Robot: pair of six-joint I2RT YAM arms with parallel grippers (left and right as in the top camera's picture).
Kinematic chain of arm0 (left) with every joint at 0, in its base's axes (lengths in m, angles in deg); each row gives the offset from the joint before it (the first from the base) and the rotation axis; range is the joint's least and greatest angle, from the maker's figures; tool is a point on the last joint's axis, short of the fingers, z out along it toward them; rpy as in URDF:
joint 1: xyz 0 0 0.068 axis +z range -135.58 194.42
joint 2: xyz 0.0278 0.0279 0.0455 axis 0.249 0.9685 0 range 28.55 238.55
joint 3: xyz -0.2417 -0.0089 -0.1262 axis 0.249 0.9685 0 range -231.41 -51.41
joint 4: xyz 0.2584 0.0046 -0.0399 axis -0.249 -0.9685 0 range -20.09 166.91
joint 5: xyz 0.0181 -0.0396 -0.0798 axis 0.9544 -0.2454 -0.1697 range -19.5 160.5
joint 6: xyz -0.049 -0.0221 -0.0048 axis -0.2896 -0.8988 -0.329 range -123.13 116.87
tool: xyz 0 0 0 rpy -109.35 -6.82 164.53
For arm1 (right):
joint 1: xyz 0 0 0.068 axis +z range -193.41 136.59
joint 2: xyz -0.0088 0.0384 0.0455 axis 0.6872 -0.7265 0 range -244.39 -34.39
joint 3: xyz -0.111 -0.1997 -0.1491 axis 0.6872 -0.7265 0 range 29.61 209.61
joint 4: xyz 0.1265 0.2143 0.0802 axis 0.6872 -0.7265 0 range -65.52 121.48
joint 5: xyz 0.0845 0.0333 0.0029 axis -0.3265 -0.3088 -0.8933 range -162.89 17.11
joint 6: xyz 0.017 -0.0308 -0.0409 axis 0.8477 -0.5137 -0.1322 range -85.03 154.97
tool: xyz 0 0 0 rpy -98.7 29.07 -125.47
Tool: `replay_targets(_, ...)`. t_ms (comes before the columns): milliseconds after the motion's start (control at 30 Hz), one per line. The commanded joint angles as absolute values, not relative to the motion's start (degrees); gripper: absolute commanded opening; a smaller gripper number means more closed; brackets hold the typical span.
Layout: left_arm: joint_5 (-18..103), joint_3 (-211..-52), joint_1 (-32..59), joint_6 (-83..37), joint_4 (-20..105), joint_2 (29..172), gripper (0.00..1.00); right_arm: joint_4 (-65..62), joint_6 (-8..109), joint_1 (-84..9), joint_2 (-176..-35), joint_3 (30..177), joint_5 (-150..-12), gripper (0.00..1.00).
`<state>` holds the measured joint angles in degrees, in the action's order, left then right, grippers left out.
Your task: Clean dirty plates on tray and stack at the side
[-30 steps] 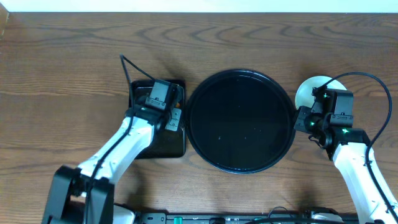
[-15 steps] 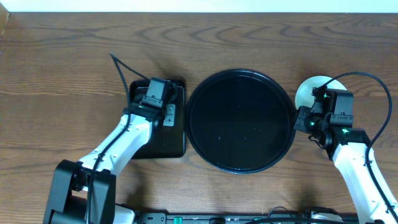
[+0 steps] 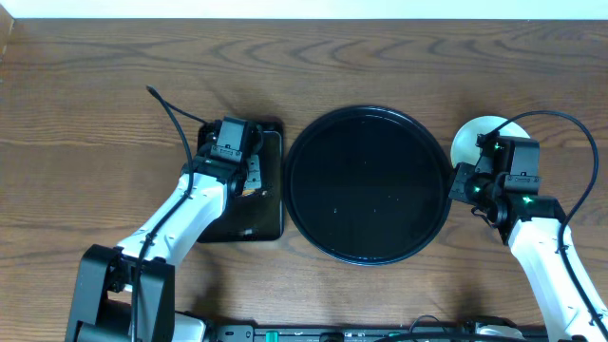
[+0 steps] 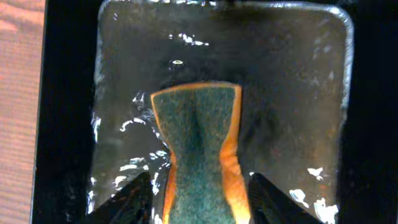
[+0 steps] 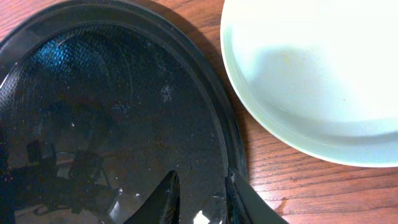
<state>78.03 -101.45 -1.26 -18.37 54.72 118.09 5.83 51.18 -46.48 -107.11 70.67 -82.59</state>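
Mint-green plate pale, faintly specked, beside round black tray pinched by right gripper.

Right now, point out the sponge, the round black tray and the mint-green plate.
sponge (image 4: 198, 149): left wrist view, green scouring face.
round black tray (image 3: 369, 185): overhead view, bare glossy floor.
mint-green plate (image 5: 323, 74): right wrist view, inner surface.

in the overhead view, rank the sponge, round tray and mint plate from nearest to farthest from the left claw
1. sponge, between the left claw fingers, on the rectangular tray
2. round black tray, at centre, to its right
3. mint plate, far right, beyond the round tray
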Motion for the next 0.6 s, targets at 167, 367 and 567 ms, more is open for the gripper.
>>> replay_targets(167, 69.1, -102.6, -1.1, -12.1, 53.4, 109.6, 0.66, 7.1, 45.1, -44.5, -107.4, 70.8, -89.7, 0.29)
replay_targets(367, 67.7, -107.3, -1.0, -11.8, 44.8, 108.6, 0.73, 4.5, 44.9, -40.5, -107.4, 74.3, -89.5, 0.99)
replay_targets(567, 67.4, -112.9, 2.0, -14.4, 24.6, 107.6, 0.79, -13.3, 41.8, -40.0, -107.3, 83.8, -87.4, 0.99)
